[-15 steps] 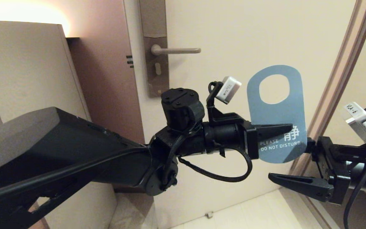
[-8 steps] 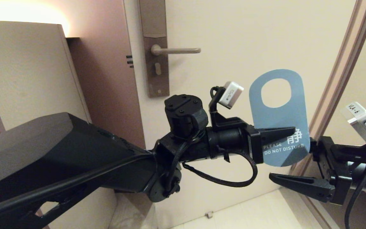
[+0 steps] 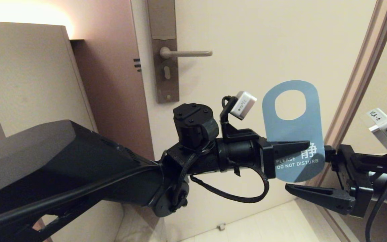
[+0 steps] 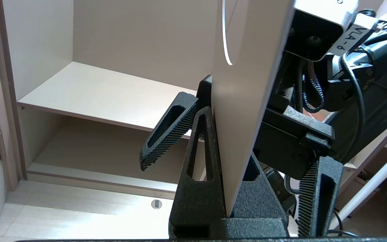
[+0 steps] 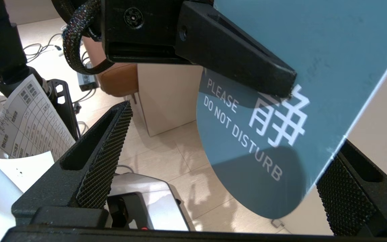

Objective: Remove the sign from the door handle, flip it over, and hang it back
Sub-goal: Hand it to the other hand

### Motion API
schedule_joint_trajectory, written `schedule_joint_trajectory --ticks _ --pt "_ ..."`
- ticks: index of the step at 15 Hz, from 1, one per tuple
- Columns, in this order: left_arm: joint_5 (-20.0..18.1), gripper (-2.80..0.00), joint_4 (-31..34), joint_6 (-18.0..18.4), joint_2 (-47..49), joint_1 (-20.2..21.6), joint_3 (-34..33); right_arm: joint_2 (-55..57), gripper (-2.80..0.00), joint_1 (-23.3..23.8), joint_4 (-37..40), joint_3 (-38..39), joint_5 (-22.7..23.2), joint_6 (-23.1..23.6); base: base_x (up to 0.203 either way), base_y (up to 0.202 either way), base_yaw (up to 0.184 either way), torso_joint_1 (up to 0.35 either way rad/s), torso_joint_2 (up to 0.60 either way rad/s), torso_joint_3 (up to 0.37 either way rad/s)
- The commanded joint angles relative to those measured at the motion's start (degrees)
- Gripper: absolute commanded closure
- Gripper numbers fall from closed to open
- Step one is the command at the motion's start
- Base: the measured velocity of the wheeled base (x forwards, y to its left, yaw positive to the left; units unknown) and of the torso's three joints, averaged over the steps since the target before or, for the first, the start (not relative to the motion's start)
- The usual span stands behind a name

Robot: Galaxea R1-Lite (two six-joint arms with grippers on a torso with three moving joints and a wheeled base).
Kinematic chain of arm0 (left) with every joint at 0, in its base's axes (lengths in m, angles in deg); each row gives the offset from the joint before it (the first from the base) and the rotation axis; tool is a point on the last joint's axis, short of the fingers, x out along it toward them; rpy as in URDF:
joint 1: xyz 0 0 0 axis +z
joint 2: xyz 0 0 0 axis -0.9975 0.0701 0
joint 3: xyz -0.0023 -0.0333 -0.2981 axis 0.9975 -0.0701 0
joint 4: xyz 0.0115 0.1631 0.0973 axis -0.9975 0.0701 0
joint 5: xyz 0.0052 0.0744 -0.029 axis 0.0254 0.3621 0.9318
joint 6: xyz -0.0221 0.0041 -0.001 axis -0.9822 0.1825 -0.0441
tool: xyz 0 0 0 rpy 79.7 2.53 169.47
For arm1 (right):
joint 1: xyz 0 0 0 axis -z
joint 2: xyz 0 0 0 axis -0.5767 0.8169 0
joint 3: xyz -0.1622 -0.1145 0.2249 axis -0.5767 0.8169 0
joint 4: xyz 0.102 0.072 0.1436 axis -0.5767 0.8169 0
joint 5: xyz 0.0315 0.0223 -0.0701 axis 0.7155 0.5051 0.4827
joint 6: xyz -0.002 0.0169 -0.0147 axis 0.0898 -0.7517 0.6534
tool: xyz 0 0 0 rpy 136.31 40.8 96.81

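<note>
Sign (image 3: 292, 134) held upright in mid-air, below and right of the door handle (image 3: 186, 53), teal face (do-not-disturb side) toward the head camera. Left gripper (image 3: 306, 145) clamped on its lower part. Right gripper (image 3: 309, 171) spread wide around the bottom edge.

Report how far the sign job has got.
Done: the sign is off the door handle. In hand: the left claw pinches it, blue face to the head camera, its lower edge between the open right claw's fingers. Left: flip it, rehang it.
</note>
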Motion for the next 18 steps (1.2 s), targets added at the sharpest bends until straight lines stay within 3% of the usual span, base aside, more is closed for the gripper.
schedule_joint_trajectory --ticks 1,4,5,18 --pt "-0.2 0.00 -0.4 -0.2 -0.2 0.0 -0.1 -0.1 -2.80 -0.1 -0.2 0.0 0.3 0.1 0.000 0.000 0.000 0.000 0.00 0.000" --pt "-0.2 0.00 -0.5 -0.1 -0.4 -0.1 -0.8 -0.1 -2.80 0.0 -0.2 0.3 0.3 0.1 0.000 0.000 0.000 0.000 0.00 0.000" --pt "-0.2 0.00 -0.5 -0.1 -0.6 -0.1 -1.2 -0.1 0.00 -0.1 -0.2 0.3 0.3 0.1 0.000 0.000 0.000 0.000 0.00 0.000" --pt "-0.7 0.00 -0.1 0.0 -0.7 0.0 -2.2 0.4 0.00 -0.1 -0.2 0.4 0.3 0.4 0.000 0.000 0.000 0.000 0.00 0.000"
